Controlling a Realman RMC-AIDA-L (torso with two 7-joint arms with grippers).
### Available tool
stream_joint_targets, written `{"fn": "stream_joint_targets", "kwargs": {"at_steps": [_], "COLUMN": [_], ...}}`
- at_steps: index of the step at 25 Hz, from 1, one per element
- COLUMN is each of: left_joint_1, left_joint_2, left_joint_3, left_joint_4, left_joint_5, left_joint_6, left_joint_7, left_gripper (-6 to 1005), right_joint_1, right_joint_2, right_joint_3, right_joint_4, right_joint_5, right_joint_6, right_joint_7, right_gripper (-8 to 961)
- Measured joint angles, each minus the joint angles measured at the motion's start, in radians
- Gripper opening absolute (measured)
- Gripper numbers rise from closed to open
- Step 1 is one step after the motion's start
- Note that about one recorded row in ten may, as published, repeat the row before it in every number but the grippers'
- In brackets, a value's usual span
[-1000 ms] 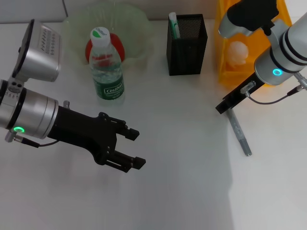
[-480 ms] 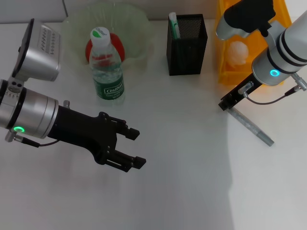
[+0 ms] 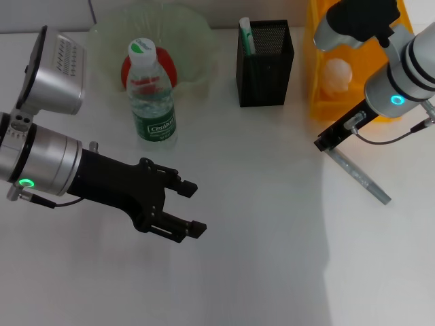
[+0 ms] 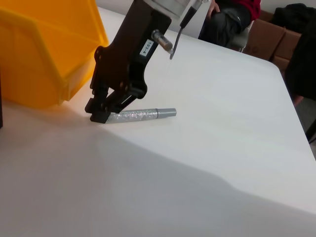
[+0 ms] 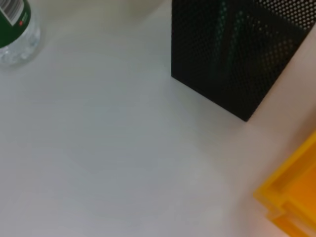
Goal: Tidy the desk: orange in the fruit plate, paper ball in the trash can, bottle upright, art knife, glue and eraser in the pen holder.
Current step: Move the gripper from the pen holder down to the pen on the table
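Silver art knife [image 3: 360, 178], one, under right tool [image 3: 325, 144]

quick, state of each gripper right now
left gripper: open, holding nothing, over the table.
right gripper: shut on art knife, at one end.

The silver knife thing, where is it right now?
In the head view the art knife lies flat on the table on the robot's right side, just in front of the yellow bin, with the right gripper at its far end.
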Motion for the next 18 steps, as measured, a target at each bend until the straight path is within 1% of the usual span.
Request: {"fn": "stream_joint_targets", "kwargs": {"at_steps": [3, 4, 5, 8, 9, 10, 13, 16, 18], "left_joint_1": [0.001, 0.002, 0.002, 0.002, 0.001, 0.001, 0.0, 0.001, 0.001], "left_joint_2": [0.0, 0.0, 0.0, 0.0, 0.0, 0.0, 0.0, 0.0, 0.0], "left_joint_3": [-0.001, -0.001, -0.001, -0.002, -0.002, -0.002, -0.002, -0.003, -0.004], "left_joint_4": [0.0, 0.0, 0.0, 0.0, 0.0, 0.0, 0.0, 0.005, 0.008], "left_joint_5": [0.0, 0.0, 0.0, 0.0, 0.0, 0.0, 0.0, -0.004, -0.008], "left_joint_6": [0.0, 0.001, 0.001, 0.005, 0.006, 0.006, 0.008, 0.006, 0.005], "left_joint_7": [0.0, 0.0, 0.0, 0.0, 0.0, 0.0, 0.0, 0.004, 0.005], "left_gripper": [782, 782, 782, 782, 782, 782, 782, 782, 782], "right_joint_1": [-0.028, -0.051, -0.051, -0.085, -0.116, -0.116, -0.176, -0.237, -0.25], "right_joint_2": [-0.001, -0.004, -0.004, -0.005, -0.005, -0.005, -0.006, -0.007, -0.012], "right_joint_3": [-0.001, -0.001, -0.001, 0.003, 0.007, 0.007, 0.019, 0.079, 0.124], "right_joint_4": [-0.069, -0.119, -0.119, -0.202, -0.269, -0.269, -0.408, -0.531, -0.563], "right_joint_5": [0.029, 0.063, 0.063, 0.088, 0.11, 0.11, 0.201, 0.343, 0.393], "right_joint_6": [-0.033, -0.064, -0.064, -0.103, -0.127, -0.127, -0.161, -0.166, -0.174], "right_joint_7": [-0.002, -0.006, -0.006, -0.009, -0.009, -0.009, -0.02, -0.051, -0.069], "right_gripper": [138, 137, 137, 136, 135, 135, 134, 72, 31]}}
